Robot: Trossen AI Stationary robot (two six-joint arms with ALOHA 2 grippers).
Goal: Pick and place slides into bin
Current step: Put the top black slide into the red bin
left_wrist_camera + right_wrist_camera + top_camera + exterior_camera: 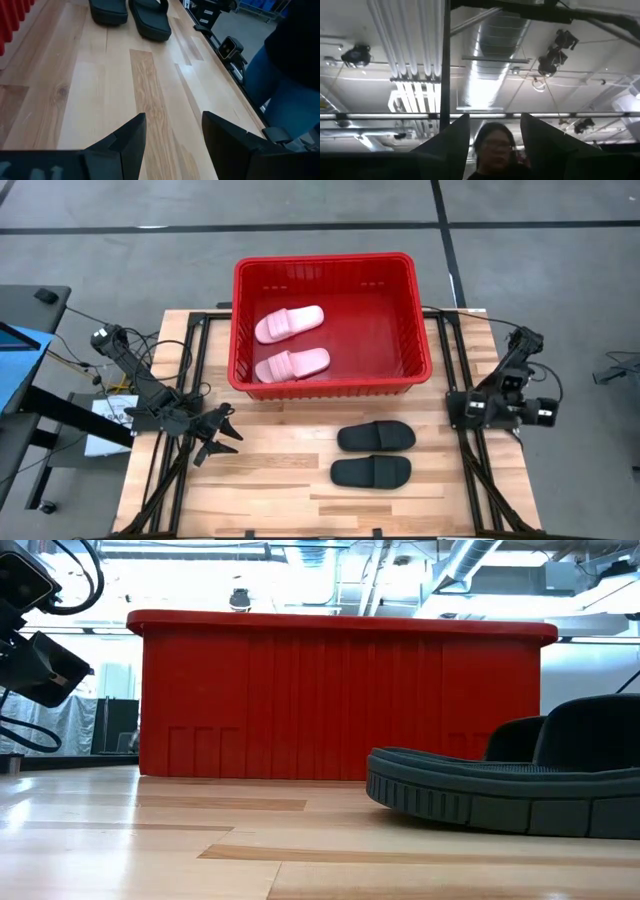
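Note:
The red bin (pixel 325 385) stands at the table's far middle, and it also shows in the low view (pixel 340 690). Two pale pink slides (pixel 288 323) (pixel 292 365) lie soles down on its floor. Two black slides (pixel 375 437) (pixel 371 472) lie side by side on the table in front of the bin. They also show in the left wrist view (pixel 150 20), and both show in the low view (pixel 500 790). My left gripper (pixel 222 436) is open and empty over the table's left part, pointing toward the black slides (pixel 172 135). My right gripper (pixel 495 140) is open and empty at the table's right edge, pointing up at the ceiling.
Black frame rails run along the table's left (pixel 185 410) and right (pixel 470 450) sides. Bare wood lies between my left gripper and the black slides. A person stands at the table's near side and shows in the right wrist view (pixel 492 145).

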